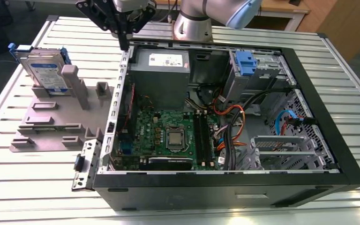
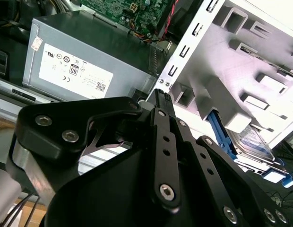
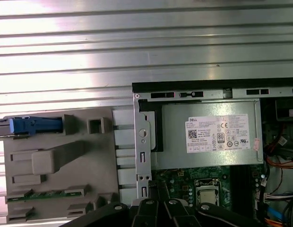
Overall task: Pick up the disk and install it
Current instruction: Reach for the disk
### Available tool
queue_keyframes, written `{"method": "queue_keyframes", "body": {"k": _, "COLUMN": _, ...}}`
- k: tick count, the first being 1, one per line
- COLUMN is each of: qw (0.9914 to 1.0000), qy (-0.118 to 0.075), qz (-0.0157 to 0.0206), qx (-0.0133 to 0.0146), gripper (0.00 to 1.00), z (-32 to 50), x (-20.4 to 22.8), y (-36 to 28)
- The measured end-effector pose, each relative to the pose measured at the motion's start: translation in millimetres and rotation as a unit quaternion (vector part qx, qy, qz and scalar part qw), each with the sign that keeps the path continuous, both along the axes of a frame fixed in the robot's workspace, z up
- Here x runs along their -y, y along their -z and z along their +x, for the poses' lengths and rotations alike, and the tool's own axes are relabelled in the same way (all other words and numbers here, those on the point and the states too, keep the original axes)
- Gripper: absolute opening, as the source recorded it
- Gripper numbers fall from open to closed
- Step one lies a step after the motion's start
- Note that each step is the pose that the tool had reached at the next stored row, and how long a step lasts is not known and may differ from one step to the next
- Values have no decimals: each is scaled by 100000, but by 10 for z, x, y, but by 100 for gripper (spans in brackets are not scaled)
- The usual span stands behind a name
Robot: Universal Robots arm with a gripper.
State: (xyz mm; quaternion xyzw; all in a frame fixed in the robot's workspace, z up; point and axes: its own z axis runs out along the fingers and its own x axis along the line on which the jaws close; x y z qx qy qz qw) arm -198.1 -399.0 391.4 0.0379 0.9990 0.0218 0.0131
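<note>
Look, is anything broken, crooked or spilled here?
Nothing really stands out. The disk stands on edge in the grey stand. The computer case lies open on its side with its cables showing, but nothing looks broken or spilled. The gripper hangs empty above the case's edge.

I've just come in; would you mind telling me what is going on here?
A robot arm's gripper, shut and empty, hangs over the edge of the open computer case, beside its power supply. The disk has not yet been picked up: it stands upright in the grey stand, to the exterior view's left of the case, apart from the gripper.
</note>
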Motion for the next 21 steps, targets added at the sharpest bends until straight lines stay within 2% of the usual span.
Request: {"method": "queue_keyframes", "body": {"k": 21, "qw": 100000, "qy": -2, "qz": -6, "qx": -3, "gripper": 11, "z": -107, "x": 0, "y": 2}}
